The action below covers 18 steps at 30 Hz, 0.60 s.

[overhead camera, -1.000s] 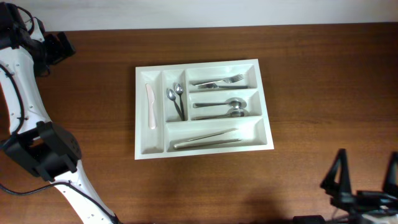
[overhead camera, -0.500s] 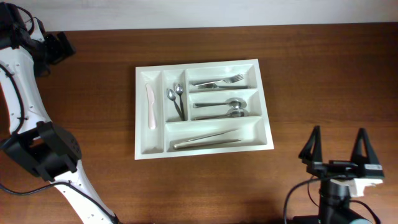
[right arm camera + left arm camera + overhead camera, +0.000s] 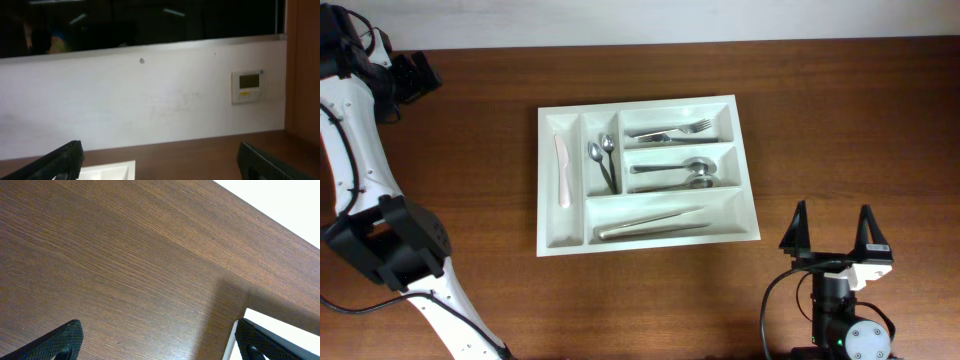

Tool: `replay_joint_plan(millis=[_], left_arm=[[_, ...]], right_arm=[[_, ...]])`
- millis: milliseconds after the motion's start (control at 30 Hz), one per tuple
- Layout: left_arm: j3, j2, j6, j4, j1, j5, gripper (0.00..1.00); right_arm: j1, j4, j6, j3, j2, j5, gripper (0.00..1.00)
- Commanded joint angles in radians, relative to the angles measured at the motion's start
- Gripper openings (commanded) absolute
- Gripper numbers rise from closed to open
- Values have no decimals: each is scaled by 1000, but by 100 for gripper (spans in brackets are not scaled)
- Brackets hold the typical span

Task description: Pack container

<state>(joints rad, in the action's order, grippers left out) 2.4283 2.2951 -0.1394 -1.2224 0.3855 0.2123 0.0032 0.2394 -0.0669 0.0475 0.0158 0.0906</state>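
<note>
At mid-worktop: you have the white cutlery tray (image 3: 561, 228) lying flat on the brown wooden worktop (image 3: 840, 120). From overhead, its two upright compartments sit on the left and its three long ones are stacked to their right.
Leftmost upright compartment: a white plastic knife (image 3: 562, 170) lies lengthwise, alone.
Second upright compartment: two small metal spoons (image 3: 601, 160) have their bowls toward the far edge, and their handles converge toward you.
Top long compartment: metal forks (image 3: 670, 130) lie with their tines pointing right.
Middle long compartment: large metal spoons (image 3: 680, 175) lie with their bowls at the right end.
Bottom long compartment: long metal utensils (image 3: 650, 225) lie slightly slanted. You cannot tell from above whether they are knives.
Left pincer (image 3: 160, 347): it sits at the far left corner of the worktop, well apart from the tray. Your wrist view shows its two fingertips set wide, with only bare wood between them and nothing held.
Left arm (image 3: 360, 170): its white links run down the left edge of the overhead view.
Right pincer (image 3: 833, 232): it stands near the front edge of the worktop, to the right of the tray's near right corner and not touching it. Its black fingers are spread wide, with nothing between them.
Right wrist view: you look level at a pale wall (image 3: 150, 105) with a small wall panel (image 3: 248, 86) on it. A white corner of the tray shows at the bottom edge.
</note>
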Motion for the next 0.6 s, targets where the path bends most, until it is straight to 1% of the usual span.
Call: replay_joint_plan(millis=[0, 267, 433, 567], left_arm=[[15, -31, -2, -1, 1, 1, 99], [15, -31, -2, -1, 1, 1, 99], [15, -31, -2, -1, 1, 1, 99], [15, -31, -3, -1, 1, 2, 99]], right_arm=[[-5, 4, 7, -38, -12, 20, 99], [-5, -158, 7, -42, -12, 19, 99], [-5, -317, 7, -42, -12, 18, 99], [-5, -311, 7, -42, -11, 19, 99]])
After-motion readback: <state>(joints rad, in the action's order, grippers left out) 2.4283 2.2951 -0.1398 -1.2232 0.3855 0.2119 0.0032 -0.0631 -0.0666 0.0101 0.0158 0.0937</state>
